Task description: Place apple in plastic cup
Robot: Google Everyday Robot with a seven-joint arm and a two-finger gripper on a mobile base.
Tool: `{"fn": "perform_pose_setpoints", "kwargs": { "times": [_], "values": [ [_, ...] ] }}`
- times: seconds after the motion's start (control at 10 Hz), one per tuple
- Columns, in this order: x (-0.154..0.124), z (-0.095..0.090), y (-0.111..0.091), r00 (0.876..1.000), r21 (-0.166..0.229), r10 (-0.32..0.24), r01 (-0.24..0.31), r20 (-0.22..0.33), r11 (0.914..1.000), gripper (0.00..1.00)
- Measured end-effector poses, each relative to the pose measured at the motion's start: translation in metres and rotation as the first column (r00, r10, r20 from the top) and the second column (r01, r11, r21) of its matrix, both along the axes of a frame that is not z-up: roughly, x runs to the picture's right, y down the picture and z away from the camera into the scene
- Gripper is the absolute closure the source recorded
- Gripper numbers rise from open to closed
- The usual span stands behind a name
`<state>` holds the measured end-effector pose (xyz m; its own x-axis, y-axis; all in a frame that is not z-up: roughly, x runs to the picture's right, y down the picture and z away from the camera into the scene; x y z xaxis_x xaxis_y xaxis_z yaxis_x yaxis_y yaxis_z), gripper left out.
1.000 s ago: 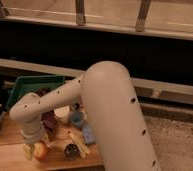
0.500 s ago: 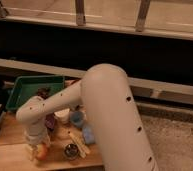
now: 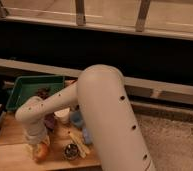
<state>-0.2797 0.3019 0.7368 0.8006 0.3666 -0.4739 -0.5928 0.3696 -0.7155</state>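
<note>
Gripper (image 3: 36, 143) is right at round, yellow-orange apple (image 3: 41, 153).

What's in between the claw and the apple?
Nothing that shows. In the camera view the claw sits right at the apple, near the front left of the wooden table.

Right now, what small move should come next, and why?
Probably a short straight lift: the pincer sits down on the apple near the front edge of the table, and the blue cup stands farther back to the right, beside the white cup.
</note>
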Motion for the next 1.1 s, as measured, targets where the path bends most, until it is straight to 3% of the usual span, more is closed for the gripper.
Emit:
{"fn": "perform_pose_setpoints", "kwargs": {
  "times": [0.2, 0.3, 0.7, 1.1],
  "values": [
    [0.002, -0.003, -0.004, 1.000, 0.014, -0.003, 0.003, -0.005, 0.9999, 0.86],
    [0.003, -0.006, -0.007, 1.000, 0.020, -0.005, 0.005, -0.007, 0.9998, 0.89],
    [0.015, -0.031, -0.023, 1.000, 0.046, -0.005, 0.006, -0.029, 0.9989, 0.90],
    [0.071, -0.056, -0.049, 0.988, 0.082, 0.055, -0.044, -0.145, 0.9957, 0.90]
  ]
}}
